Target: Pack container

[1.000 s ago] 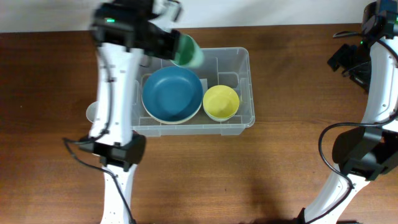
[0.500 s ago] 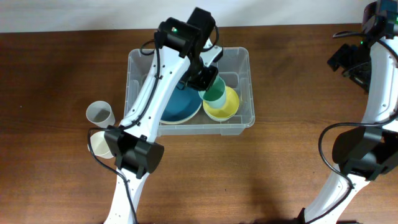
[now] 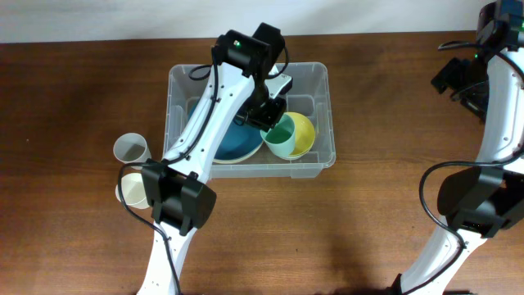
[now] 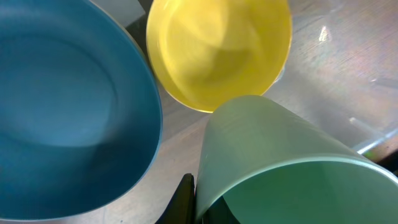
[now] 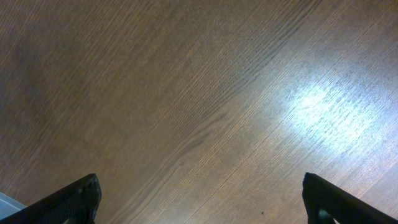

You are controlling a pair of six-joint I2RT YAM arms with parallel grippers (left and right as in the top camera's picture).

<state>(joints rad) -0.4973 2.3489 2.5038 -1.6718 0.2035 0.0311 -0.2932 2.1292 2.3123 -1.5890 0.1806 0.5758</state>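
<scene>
On the wooden table [image 3: 65, 98], left of the bin, two upright cups: a grey one [image 3: 131, 149] and a cream one [image 3: 131, 190] just in front of it, both clear of the plastic. Slanting across the bin from the front-left, the white left arm, hiding part of the blue bowl [image 3: 236, 144]. Left gripper [image 3: 272, 117] pinched tight on the rim of a pale green cup [image 3: 282, 138], tilted, mouth toward the wrist camera, low beside the blue bowl and overlapping the edge of the yellow bowl [image 3: 304, 129]; touching the floor or not, cannot tell. Right gripper [image 5: 205, 199] well apart at the table's right, fingers spread wide over bare wood, holding nothing. Container [image 3: 322, 157]: at the far middle of the table, large, rectangular, clear plastic, rounded corners, rimmed edge, blue bowl filling the left part, yellow bowl smaller at the right, the two just beside each other.
</scene>
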